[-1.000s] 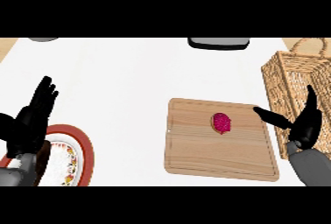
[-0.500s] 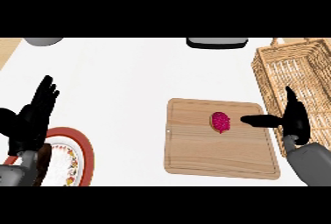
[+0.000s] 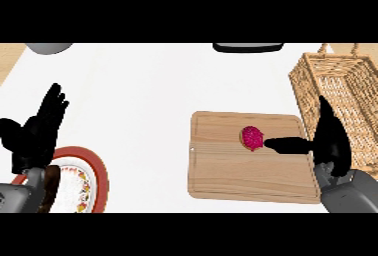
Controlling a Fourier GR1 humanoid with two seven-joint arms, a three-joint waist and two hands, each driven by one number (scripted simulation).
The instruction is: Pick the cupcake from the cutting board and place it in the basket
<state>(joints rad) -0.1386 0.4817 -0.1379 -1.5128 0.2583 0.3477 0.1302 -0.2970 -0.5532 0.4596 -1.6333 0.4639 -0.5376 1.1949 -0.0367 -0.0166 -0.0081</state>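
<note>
Countertop [image 3: 148,90] was white under the cutting board [image 3: 229,175] holding the cupcake [image 3: 252,138]. Right hand [image 3: 330,142] hung open over the board's right edge; left hand [image 3: 37,135] rested open.

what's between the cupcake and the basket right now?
Head view: the right robot hand, open, thumb reaching toward the cupcake, above a strip of bare cutting board. Nothing else before the basket.

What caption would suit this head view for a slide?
Right hand open beside the pink cupcake on the cutting board, basket alongside.
</note>
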